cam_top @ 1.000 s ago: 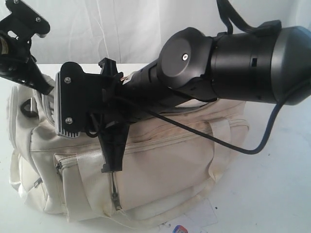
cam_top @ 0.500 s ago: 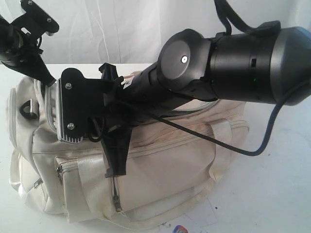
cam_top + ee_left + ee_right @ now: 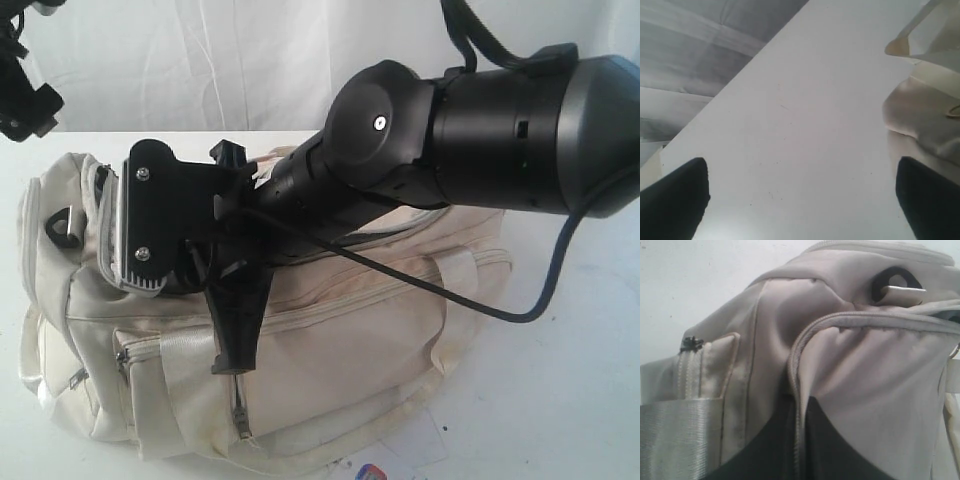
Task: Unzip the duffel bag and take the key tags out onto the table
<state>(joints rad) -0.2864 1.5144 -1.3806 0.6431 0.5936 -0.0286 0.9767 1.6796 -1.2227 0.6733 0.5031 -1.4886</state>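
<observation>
The cream duffel bag lies on the white table. My right gripper points down at the bag's front. In the right wrist view it is shut, with a zipper seam of the bag pinched between its black fingers. My left gripper is open wide over bare table, empty, with the bag's end off to one side. Only part of the left arm shows, at the exterior view's top left corner. The key tags are hidden.
A black D-ring sits on the bag's left end. A zipper pull hangs on the front pocket. A white card with a red-blue logo lies at the front edge. The right arm's cable loops over the bag.
The left gripper has opened and lifted up and to the left, away from the bag's left end. The right gripper stays shut on the seam, nearly still.
</observation>
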